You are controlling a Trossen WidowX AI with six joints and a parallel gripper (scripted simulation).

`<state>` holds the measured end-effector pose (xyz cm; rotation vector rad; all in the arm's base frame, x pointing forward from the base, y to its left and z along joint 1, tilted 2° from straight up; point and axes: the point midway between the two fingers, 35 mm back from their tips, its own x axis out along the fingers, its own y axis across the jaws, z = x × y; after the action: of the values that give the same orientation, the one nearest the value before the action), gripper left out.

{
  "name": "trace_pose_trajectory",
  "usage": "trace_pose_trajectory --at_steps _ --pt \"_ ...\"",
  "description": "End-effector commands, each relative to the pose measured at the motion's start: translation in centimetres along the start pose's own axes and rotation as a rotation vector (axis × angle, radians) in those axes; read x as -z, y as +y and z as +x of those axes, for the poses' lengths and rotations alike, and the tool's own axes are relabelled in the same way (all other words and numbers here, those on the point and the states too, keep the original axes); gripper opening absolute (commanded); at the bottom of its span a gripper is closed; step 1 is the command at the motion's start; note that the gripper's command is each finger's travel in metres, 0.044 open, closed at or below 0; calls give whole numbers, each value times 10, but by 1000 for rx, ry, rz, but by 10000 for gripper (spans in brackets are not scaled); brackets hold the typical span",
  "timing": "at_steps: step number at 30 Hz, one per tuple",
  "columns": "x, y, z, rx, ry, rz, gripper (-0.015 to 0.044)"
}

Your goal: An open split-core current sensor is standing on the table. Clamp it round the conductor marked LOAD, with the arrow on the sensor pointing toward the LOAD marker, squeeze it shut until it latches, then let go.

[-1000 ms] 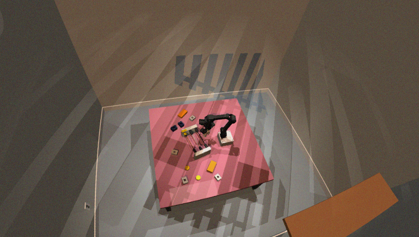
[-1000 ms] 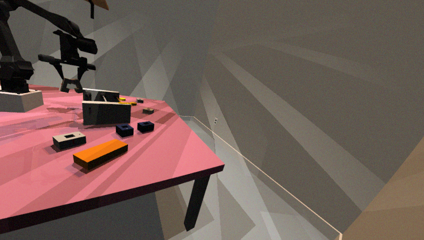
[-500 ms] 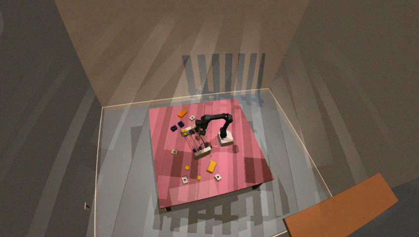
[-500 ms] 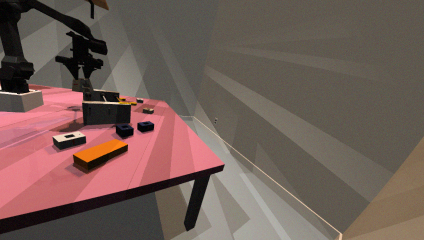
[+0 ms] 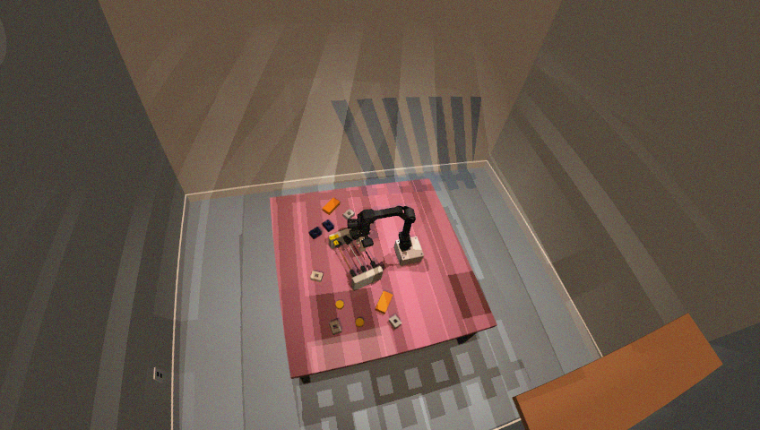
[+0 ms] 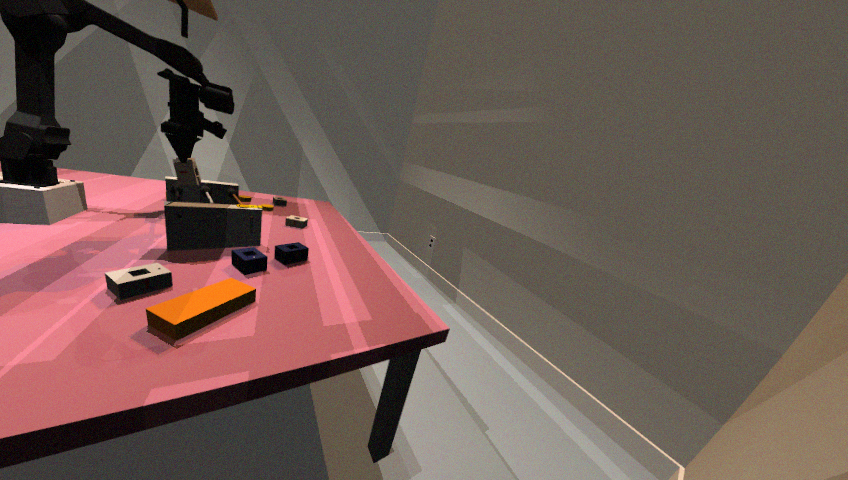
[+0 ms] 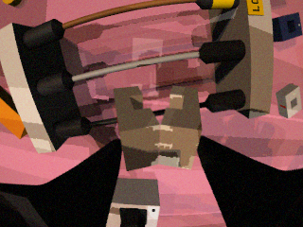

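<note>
The open split-core sensor (image 5: 361,245) (image 6: 188,171) (image 7: 180,128) is grey-beige, with its two jaws spread apart and facing away from the wrist camera. My gripper (image 6: 185,160) (image 7: 159,143) is shut on it, a finger on each side. The sensor is above the conductors, overlapping the black conductor (image 7: 101,122) in the wrist view; the exact gap is unclear. The grey conductor (image 7: 142,63) lies beyond it. The brown conductor (image 7: 95,17), by the yellow LOAD marker (image 7: 256,7), is farthest. I cannot read the sensor's arrow.
Two upright end blocks (image 5: 367,279) (image 6: 196,228) (image 7: 260,61) carry the conductors. Around them lie dark blue blocks (image 5: 315,232) (image 6: 291,253), white blocks (image 5: 316,275), orange bars (image 5: 330,205) (image 6: 202,306) and yellow discs (image 5: 340,304). The robot's white base (image 5: 410,255) (image 7: 134,191) stands nearby.
</note>
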<state>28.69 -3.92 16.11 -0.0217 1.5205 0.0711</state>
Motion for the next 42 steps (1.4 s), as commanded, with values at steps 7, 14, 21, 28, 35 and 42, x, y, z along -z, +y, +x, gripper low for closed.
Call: trace_pose_trajectory --at_steps 7,14,21,28,35,42 --pt "-31 3 0 5 -4 -383 0" --pt "-50 6 2 5 -4 -649 0" --pt "-69 11 5 6 -5 -914 0" --pt "-88 16 10 7 -6 -1180 0" --pt "-106 22 16 9 -7 -1446 0" --pt "-123 29 23 11 -7 -1705 0"
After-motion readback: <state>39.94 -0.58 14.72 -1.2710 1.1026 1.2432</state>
